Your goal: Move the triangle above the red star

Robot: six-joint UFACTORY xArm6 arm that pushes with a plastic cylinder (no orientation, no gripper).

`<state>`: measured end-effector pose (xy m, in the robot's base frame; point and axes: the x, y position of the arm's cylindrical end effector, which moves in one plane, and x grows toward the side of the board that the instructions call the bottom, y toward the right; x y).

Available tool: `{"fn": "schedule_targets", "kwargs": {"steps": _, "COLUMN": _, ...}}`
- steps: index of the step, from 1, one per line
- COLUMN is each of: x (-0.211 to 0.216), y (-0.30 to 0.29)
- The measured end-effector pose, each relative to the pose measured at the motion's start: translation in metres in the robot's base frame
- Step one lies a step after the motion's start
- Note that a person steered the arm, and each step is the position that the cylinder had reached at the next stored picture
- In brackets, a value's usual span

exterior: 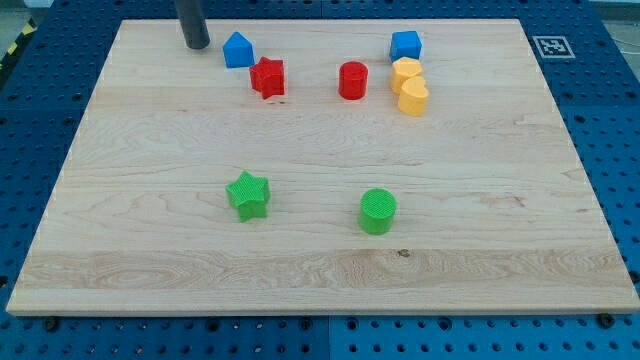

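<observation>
The blue triangle block [238, 50] lies near the view's top, just up and left of the red star [268, 77], close to touching it. My tip [196, 45] stands on the board a short way left of the blue triangle, with a small gap between them. The rod comes down from the view's top edge.
A red cylinder [352, 80] stands right of the red star. A blue cube [405, 46] and two yellow blocks [409, 85] sit at the top right. A green star [248, 195] and a green cylinder [378, 211] lie lower on the wooden board [320, 270].
</observation>
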<state>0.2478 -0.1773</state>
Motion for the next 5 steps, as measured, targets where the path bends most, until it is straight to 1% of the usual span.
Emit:
{"fn": "schedule_targets", "kwargs": {"steps": 2, "x": 0.007, "y": 0.019}}
{"fn": "schedule_targets", "kwargs": {"steps": 5, "x": 0.007, "y": 0.084}}
